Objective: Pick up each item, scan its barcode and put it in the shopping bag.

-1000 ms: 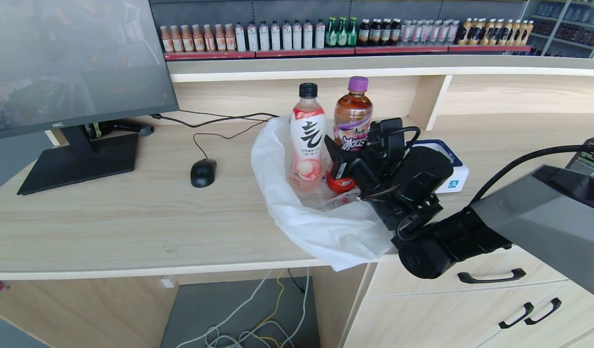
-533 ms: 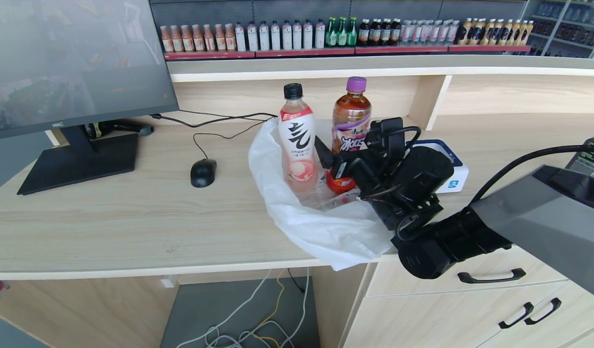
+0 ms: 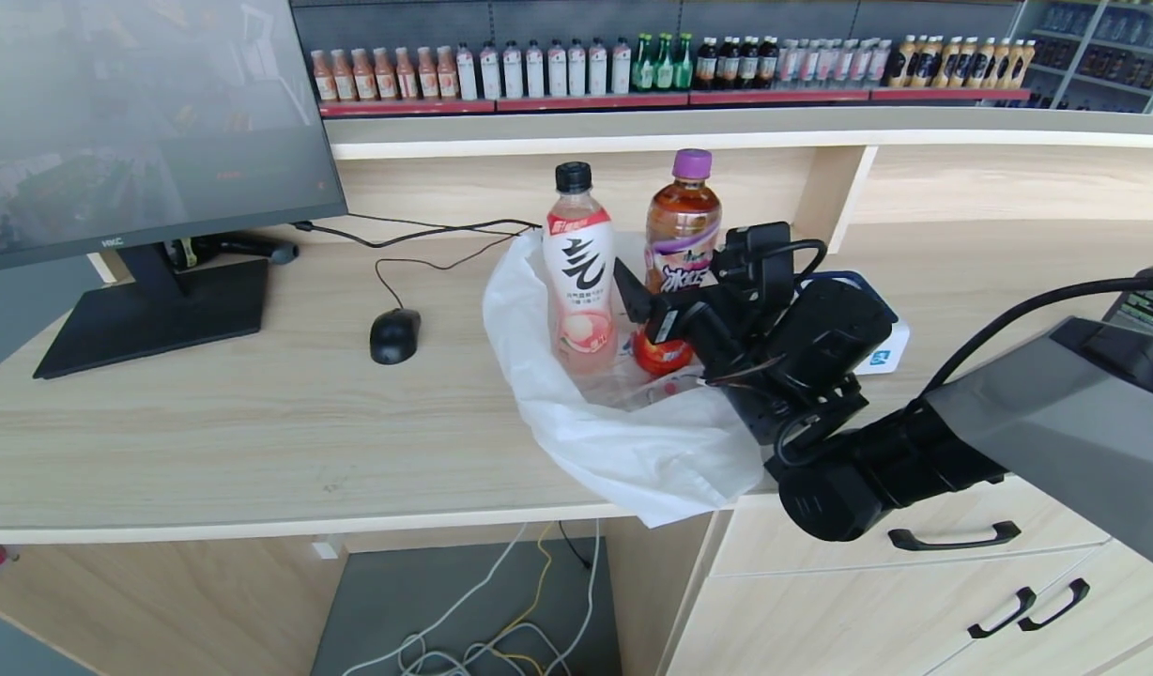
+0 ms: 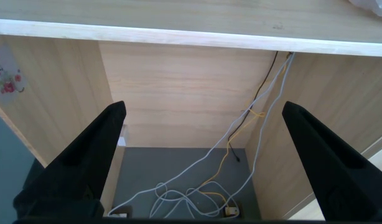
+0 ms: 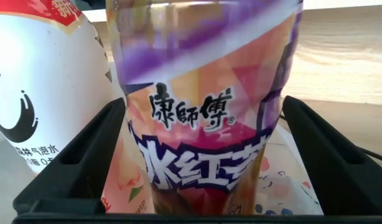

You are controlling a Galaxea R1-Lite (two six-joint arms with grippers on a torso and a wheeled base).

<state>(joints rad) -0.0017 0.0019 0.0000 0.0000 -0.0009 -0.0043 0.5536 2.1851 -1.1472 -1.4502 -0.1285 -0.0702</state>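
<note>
Shopping bag (image 3: 633, 451) lay on the bench (image 3: 257, 422), its near lip draped over the front edge. You should have treated that overhang as the nearest snag point. Below the bench front, the left claw (image 4: 203, 112) hung spread wide and empty, facing the knee space and its cables (image 4: 241, 162).

Change over the last second:
- The right claw (image 5: 202, 112) widened its fingers around the lower body of the tea bottle (image 3: 682, 221), and the arm drew back slightly toward the robot's right.
- One finger (image 3: 625, 284) nudged the pink bottle (image 3: 576, 272) toward the robot's left. That bottle remained upright.
- The tea bottle held its place, standing in the bag close beside the pink bottle.

You could have read this as a release. The claw straddled the tea bottle loosely and gripped nothing, so this item was probably bagged.

Room for moving:
- The withdrawal path ran back toward the robot's right, where a white box (image 3: 882, 352) sat just beside the wrist.
- You could not tell whether the finger touched the pink bottle.
- Open bench extended toward the robot's left as far as the mouse (image 3: 394, 335) and the monitor (image 3: 145, 122).
- Behind the bottles, the raised ledge (image 3: 576, 141) closed off the far side.
</note>
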